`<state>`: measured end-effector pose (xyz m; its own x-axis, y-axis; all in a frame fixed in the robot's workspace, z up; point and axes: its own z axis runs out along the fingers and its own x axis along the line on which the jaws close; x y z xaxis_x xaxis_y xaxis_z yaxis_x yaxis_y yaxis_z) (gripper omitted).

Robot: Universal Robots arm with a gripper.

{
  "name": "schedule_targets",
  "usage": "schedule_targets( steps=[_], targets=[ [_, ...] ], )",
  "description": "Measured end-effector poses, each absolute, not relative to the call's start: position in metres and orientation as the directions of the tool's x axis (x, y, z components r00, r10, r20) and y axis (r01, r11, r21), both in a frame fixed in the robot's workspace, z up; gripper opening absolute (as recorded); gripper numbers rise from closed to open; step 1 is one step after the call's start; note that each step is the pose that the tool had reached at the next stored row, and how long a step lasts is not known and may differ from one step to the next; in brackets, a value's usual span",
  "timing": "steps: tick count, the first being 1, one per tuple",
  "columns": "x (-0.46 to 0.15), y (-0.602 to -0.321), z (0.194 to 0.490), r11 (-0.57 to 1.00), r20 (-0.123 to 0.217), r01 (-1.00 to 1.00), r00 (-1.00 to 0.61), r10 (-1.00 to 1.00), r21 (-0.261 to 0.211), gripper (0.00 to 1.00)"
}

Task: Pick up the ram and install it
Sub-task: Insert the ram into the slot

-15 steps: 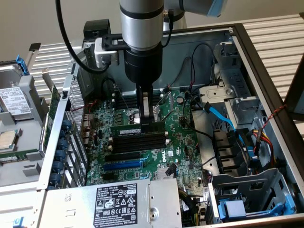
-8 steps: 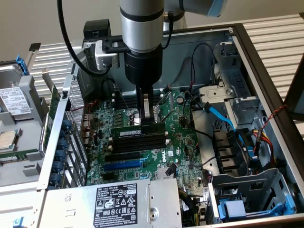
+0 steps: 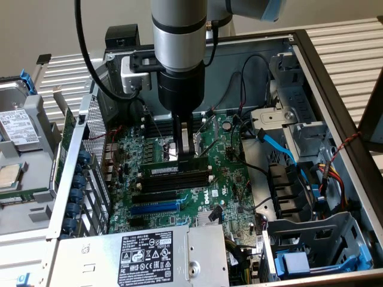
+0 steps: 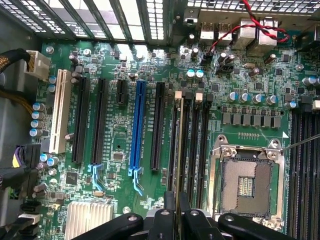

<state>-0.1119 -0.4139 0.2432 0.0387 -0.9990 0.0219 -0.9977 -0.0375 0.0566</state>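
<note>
Okay, my claw (image 3: 187,153) is clamped on the ram (image 3: 167,170), memory slots (image 3: 179,184) right beneath it; any tilt and I'll jam it crooked.

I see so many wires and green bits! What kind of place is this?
Likely a computer workbench: an open PC case, its green motherboard, and a robot gripper holding a ram.
</note>
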Motion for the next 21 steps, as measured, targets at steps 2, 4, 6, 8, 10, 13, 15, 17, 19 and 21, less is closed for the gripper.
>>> schedule_targets(
  steps=[2, 4, 6, 8, 10, 13, 15, 17, 19, 21],
  targets=[
    [-0.1119, -0.4139, 0.2424, -0.038, 0.022, -0.998, 0.039, -0.999, 0.056, 0.14],
    [-0.112, -0.414, 0.242, -0.037, 0.022, -0.998, 0.039, -0.999, 0.057, 0.14],
    [-0.1119, -0.4141, 0.2418, -0.037, 0.022, -0.998, 0.039, -0.999, 0.057, 0.14],
    [-0.1119, -0.4142, 0.2413, -0.038, 0.022, -0.998, 0.039, -0.999, 0.057, 0.14],
    [-0.1119, -0.4141, 0.2403, -0.038, 0.022, -0.998, 0.039, -0.999, 0.057, 0.14],
    [-0.112, -0.4142, 0.2387, -0.038, 0.022, -0.998, 0.039, -0.999, 0.057, 0.14],
    [-0.1121, -0.4142, 0.2382, -0.037, 0.022, -0.998, 0.039, -0.999, 0.057, 0.14],
    [-0.1124, -0.4141, 0.2375, -0.038, 0.022, -0.998, 0.039, -0.999, 0.057, 0.14],
    [-0.1126, -0.4142, 0.237, -0.038, 0.022, -0.998, 0.039, -0.999, 0.057, 0.14],
    [-0.1126, -0.4142, 0.2367, -0.038, 0.022, -0.998, 0.039, -0.999, 0.057, 0.14]
  ],
)
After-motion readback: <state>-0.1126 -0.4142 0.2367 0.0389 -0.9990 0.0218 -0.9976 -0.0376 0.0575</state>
